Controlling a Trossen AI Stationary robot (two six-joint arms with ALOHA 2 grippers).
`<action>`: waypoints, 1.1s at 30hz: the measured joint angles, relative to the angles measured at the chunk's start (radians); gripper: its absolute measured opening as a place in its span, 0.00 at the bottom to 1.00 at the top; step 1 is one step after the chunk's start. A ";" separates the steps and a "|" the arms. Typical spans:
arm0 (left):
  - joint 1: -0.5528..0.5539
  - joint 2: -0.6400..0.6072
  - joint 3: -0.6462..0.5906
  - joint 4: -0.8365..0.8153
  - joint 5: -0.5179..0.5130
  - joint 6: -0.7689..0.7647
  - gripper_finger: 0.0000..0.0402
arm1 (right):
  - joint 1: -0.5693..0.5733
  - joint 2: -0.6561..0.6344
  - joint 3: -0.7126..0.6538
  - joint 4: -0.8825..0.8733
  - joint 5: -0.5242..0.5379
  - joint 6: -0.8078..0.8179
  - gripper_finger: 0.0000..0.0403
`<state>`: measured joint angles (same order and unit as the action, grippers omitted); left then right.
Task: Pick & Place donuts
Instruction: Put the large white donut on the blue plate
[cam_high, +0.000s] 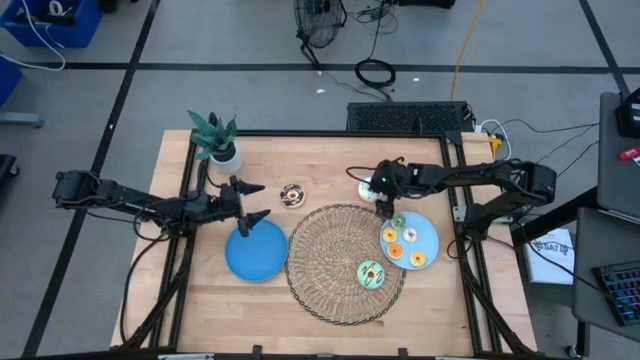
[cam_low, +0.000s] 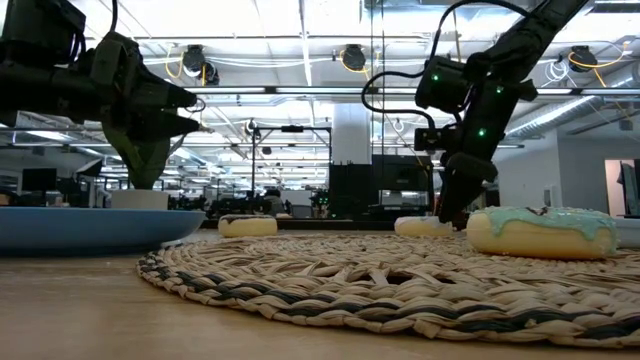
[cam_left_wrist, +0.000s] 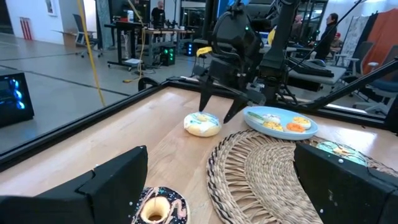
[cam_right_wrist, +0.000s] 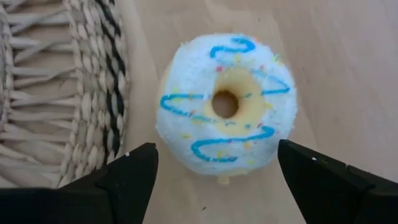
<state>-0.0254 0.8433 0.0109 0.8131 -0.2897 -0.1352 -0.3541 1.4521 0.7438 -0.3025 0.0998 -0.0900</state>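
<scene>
We are looking down at the right gripper (cam_high: 377, 196), which is hanging just above the table at the upper right edge of the woven mat (cam_high: 345, 262). Its two fingers (cam_right_wrist: 130, 171) are standing spread apart, and the white donut with blue icing lines (cam_right_wrist: 226, 104) is lying on the bare wood in the gap between them, not yet touched by either finger as far as we can tell. In the left wrist view we are seeing the same thing from the side: the fingers are straddling the white donut, which is sitting just beside the mat's rim and near the right blue plate (cam_left_wrist: 311, 129).

That right blue plate is holding several small donuts (cam_high: 405, 245), orange, yellow and green among them. A green-iced donut (cam_high: 371, 273) is resting on the mat, near its lower right edge. A chocolate donut (cam_high: 292, 194) is lying on the wood above the mat, between the two arms.

The left gripper (cam_high: 250, 201) is hovering over the upper edge of the left blue plate (cam_high: 256, 254), with its fingers wide apart and nothing between them. The chocolate donut is sitting just ahead of it, close but clearly apart, as we are seeing in the left wrist view. A potted plant (cam_high: 216, 137) is standing at the table's upper left corner, behind the left arm.
</scene>
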 joint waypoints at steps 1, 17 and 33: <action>0.000 0.000 0.000 0.000 0.000 0.000 0.99 | -0.002 0.000 0.000 0.004 0.000 -0.003 0.79; 0.000 0.000 0.000 0.000 0.000 0.000 0.99 | -0.032 0.009 0.000 0.027 -0.092 0.028 0.79; 0.000 0.000 0.000 -0.001 0.000 0.000 0.99 | -0.038 0.069 0.000 0.095 -0.069 -0.001 0.79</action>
<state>-0.0254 0.8433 0.0109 0.8125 -0.2893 -0.1352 -0.3920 1.5208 0.7437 -0.2075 0.0303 -0.0906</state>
